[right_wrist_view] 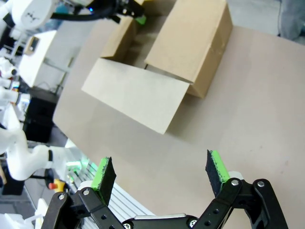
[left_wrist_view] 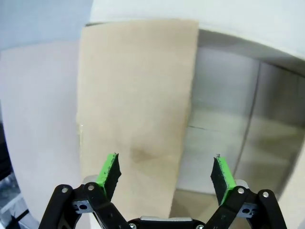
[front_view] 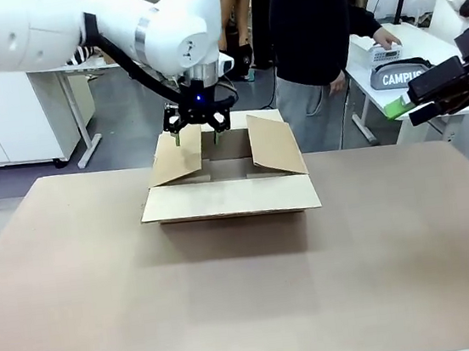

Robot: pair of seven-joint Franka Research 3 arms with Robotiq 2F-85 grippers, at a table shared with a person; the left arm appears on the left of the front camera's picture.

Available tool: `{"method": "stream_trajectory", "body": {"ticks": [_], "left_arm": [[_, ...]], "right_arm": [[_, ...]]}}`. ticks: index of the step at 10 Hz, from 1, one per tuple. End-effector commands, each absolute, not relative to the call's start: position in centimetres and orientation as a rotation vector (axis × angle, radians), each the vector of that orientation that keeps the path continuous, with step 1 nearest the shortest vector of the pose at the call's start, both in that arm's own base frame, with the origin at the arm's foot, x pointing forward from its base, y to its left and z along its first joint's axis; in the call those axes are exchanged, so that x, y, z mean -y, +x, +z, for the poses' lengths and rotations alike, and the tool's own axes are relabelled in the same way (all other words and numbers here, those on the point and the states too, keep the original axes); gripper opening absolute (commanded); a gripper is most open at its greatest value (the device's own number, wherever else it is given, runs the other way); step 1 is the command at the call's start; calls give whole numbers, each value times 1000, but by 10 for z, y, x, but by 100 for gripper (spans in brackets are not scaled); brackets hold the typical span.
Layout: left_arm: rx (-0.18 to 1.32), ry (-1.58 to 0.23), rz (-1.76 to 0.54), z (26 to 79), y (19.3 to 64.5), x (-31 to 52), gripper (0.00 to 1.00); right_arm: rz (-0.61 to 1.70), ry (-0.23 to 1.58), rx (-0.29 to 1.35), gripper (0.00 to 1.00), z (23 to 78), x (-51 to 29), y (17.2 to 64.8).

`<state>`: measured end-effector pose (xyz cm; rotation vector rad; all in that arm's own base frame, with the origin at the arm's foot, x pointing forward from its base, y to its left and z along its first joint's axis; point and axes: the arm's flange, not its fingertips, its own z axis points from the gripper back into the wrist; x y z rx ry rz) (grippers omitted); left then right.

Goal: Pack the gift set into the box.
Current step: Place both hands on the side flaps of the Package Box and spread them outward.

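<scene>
Front view: the box (front_view: pixel 229 197) stands on the far middle of the brown table (front_view: pixel 250 302), opened, with its 4 flaps spread. The near flap lies outward toward the robot, and the 2 side flaps slant upward. The left arm enters from picture left and bends down over the carton, its wrist vertical. The left gripper (front_view: pixel 198 134) points straight down above the left side flap, its 2 fingers held wide apart. The right gripper (front_view: pixel 408 108) hangs at the right edge, well apart from the box and high above the table, and points toward picture left. A person (front_view: pixel 312 37) stands beyond the far edge, 1 hand (front_view: pixel 386 37) resting on a side table.

Left wrist view: the left gripper (left_wrist_view: pixel 166 174) is spread. 1 green pad (left_wrist_view: pixel 109 171) sits over the cardboard flap (left_wrist_view: pixel 136 109), the other over the carton's interior.

Right wrist view: the right gripper (right_wrist_view: pixel 162 176) is likewise spread wide, looking obliquely down at the table and the box (right_wrist_view: pixel 190 43).
</scene>
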<state>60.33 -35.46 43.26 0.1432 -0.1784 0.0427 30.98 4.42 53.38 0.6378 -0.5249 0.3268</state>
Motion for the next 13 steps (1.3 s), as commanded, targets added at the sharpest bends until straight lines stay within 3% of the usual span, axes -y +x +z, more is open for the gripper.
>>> {"method": "stream_trajectory", "body": {"ticks": [1,4,9,13], "left_arm": [[207,306,97,436,605,357,100],[201,385,108,426,604,357,100],[297,363,151,461,587,335,100],[261,394,231,458,596,308,100]], "right_arm": [[352,658,537,100,535,-43,313],[352,658,537,100,535,-43,313],[352,658,537,100,535,-43,313],[352,658,537,100,535,-43,313]]}}
